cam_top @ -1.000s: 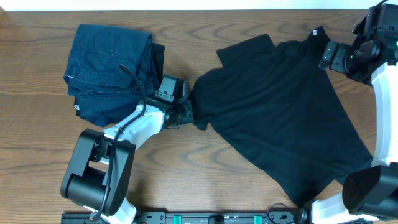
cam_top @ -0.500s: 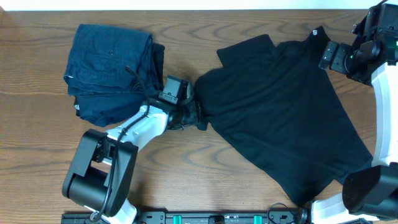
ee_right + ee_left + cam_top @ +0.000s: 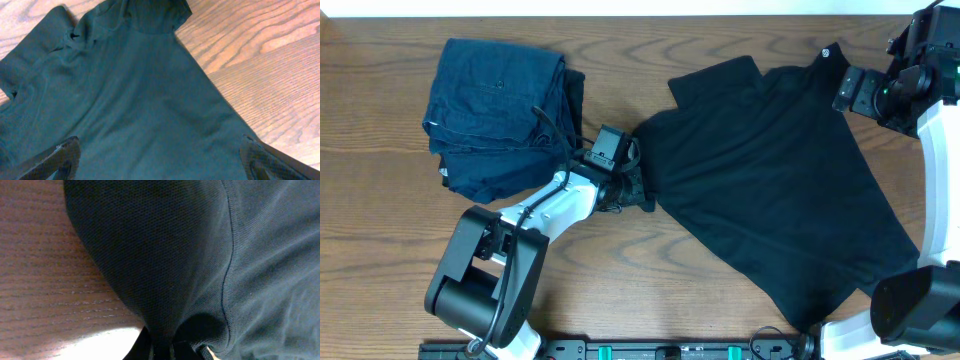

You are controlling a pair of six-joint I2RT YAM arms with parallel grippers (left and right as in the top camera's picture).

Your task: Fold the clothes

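Note:
The black T-shirt [image 3: 770, 190] lies spread on the wooden table, running from the middle to the right front. My left gripper [image 3: 638, 182] is shut on the shirt's left edge; in the left wrist view the dark fabric [image 3: 200, 255] bunches into the closed jaws at the bottom. My right gripper [image 3: 842, 92] is open above the shirt's far right part, near the small white label mark [image 3: 827, 52]. In the right wrist view both fingertips [image 3: 62, 155] stand wide apart over the flat fabric [image 3: 135, 110], holding nothing.
A pile of dark blue folded garments [image 3: 495, 115] sits at the far left, close behind my left arm. Bare wood [image 3: 650, 280] shows along the front and between the pile and the shirt.
My left gripper has moved a little to the right with the shirt's edge in it, pushing that edge inward. The right arm has not moved.

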